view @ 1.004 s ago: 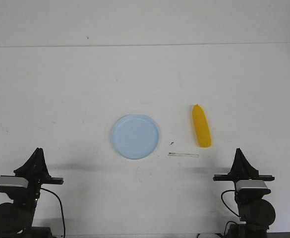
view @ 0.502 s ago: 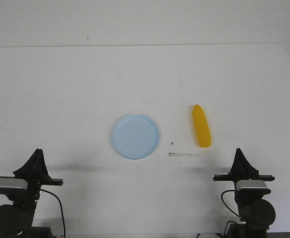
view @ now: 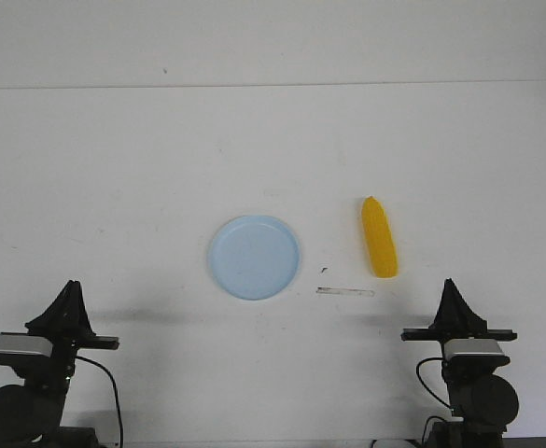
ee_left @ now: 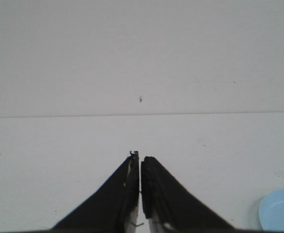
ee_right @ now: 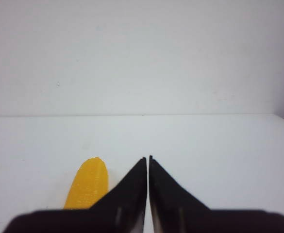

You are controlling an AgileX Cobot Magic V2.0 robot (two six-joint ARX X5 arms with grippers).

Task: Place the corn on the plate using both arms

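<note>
The yellow corn (view: 379, 237) lies on the white table, right of the pale blue plate (view: 254, 257), pointed end away from me. It also shows in the right wrist view (ee_right: 87, 184), beside the fingers and apart from them. The plate is empty; its edge shows in the left wrist view (ee_left: 280, 211). My left gripper (view: 70, 291) is shut and empty near the table's front left. My right gripper (view: 451, 287) is shut and empty at the front right, nearer than the corn. The shut fingertips show in the left wrist view (ee_left: 140, 156) and the right wrist view (ee_right: 147, 158).
A thin pale strip (view: 345, 292) lies on the table between the plate and the right gripper, with a small dark speck (view: 323, 270) near it. The table's far edge meets a white wall (view: 273, 42).
</note>
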